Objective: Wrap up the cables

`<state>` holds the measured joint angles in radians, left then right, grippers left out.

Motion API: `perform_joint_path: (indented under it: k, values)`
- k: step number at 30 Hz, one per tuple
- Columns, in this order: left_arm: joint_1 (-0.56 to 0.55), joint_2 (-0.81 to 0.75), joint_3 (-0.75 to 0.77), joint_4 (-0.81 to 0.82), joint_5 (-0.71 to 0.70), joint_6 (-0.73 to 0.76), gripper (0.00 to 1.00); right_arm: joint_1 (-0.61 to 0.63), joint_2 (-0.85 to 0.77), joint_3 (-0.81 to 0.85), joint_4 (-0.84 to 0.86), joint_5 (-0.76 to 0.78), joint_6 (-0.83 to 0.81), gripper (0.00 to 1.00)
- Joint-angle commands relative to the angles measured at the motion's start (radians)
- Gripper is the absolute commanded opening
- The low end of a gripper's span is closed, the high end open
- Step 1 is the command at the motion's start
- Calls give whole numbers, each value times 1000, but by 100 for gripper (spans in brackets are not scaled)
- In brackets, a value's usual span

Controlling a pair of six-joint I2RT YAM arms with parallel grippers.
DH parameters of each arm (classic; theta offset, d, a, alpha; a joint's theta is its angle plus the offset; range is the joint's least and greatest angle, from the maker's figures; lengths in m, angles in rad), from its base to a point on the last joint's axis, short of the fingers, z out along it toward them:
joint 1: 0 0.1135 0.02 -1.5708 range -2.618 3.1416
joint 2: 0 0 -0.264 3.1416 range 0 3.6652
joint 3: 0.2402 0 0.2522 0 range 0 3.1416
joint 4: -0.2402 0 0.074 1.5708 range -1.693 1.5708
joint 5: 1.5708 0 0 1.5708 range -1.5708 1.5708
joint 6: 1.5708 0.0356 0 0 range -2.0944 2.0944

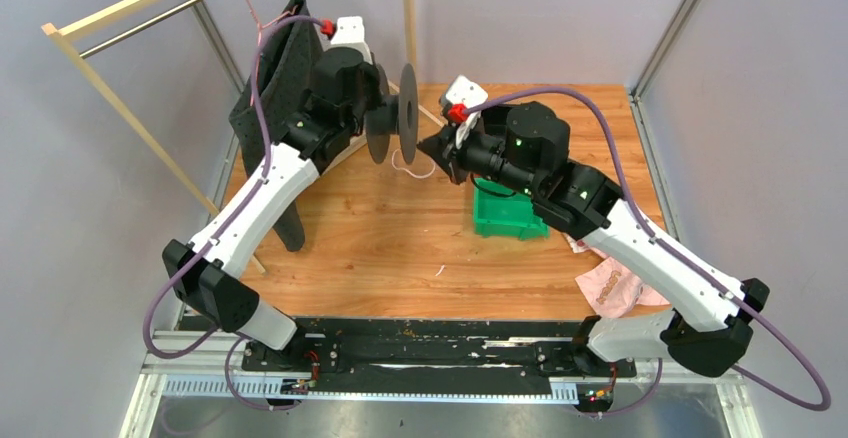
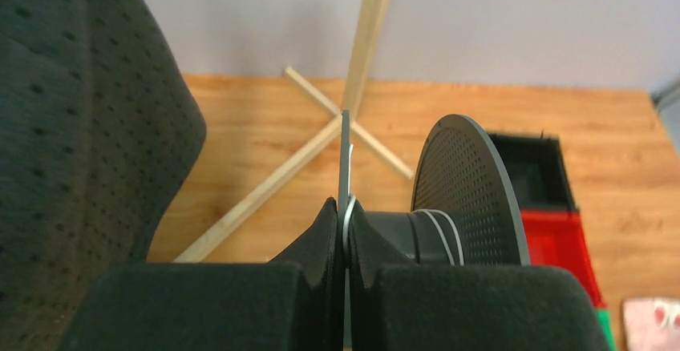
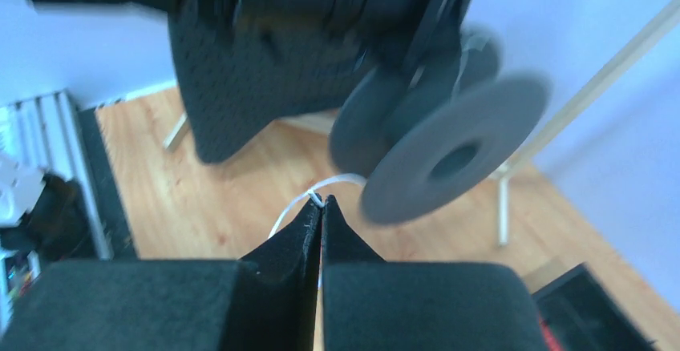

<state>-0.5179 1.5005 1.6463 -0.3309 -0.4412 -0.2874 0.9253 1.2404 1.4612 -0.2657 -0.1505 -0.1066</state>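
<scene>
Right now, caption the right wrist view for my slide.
Right gripper, jaws shut on the white cable, facing the grey spool.

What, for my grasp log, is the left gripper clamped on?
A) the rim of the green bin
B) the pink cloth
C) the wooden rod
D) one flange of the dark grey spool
D: in the left wrist view the left gripper is shut on the thin near flange of the spool, whose hub carries turns of white cable.
</scene>
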Motion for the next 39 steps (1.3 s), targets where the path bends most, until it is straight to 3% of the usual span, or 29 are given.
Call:
perform_joint_path:
  k: [1,6,13,19,24,28,33,39]
  values:
    - [-29,-39,-59,55,139,71,0,0,61,99,50,121,-90,1]
    - [-33,-107,-153,39,324,155,0,-88,127,170,66,143,-127,1]
    - [-33,-171,-214,-43,613,258,0,-236,171,141,103,116,-60,1]
    - [-33,-175,-159,-148,844,321,0,-335,214,80,108,104,-9,1]
    - [-28,-177,-77,-176,916,315,0,-364,185,-72,146,120,-19,1]
    - [53,-173,-52,-100,1045,178,0,-365,59,-284,333,78,-4,1]
    - [182,-164,-169,244,1226,-188,0,-365,-87,-512,589,3,42,1]
    - [218,-92,-171,308,1177,-394,0,-361,-148,-583,642,-88,113,1]
